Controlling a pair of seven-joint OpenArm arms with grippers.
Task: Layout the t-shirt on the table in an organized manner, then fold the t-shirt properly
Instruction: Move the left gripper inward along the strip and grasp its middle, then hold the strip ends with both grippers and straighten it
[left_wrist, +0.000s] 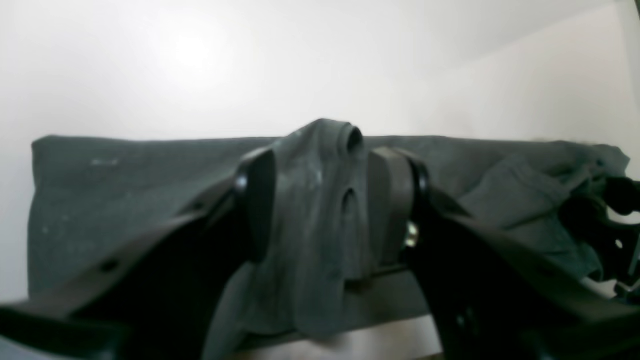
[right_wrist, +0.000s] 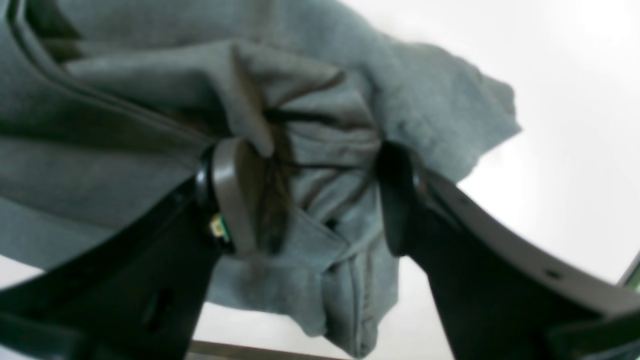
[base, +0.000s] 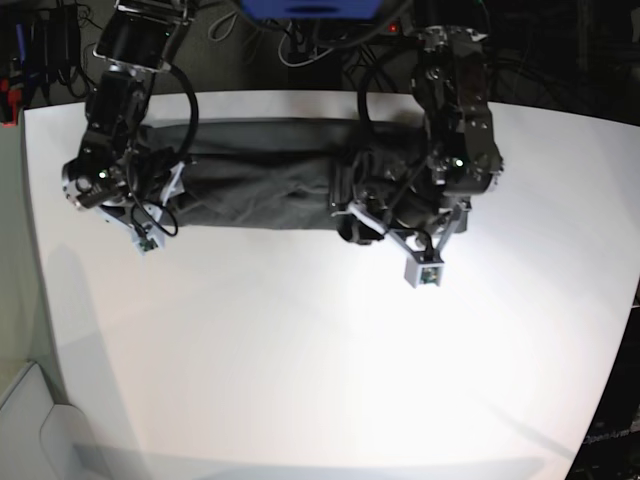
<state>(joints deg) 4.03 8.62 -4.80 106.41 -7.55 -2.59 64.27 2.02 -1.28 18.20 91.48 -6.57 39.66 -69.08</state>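
T-shirt (base: 270, 185) cloth lies as a long, narrow dark charcoal band on the far half of the white table (base: 330, 360), its long axis running side to side in the base view, parallel to the far table edge. It is folded lengthwise; which end is collar and which is hem cannot be told. One end sits under each arm.

In the left wrist view, the left gripper (left_wrist: 320, 200) hovers above the shirt, with a raised ridge of the fabric seen below between its two dark fingers (left_wrist: 257, 200). The jaws stand moderately apart with the gap empty and cloth seen below it. Beyond them the folded band stretches flat across the table, bunched at its right end.

In the right wrist view, the right gripper (right_wrist: 305, 195) has its jaws set fairly wide above a thick, crumpled wad of the shirt, with seamed edges visible below the fingers.
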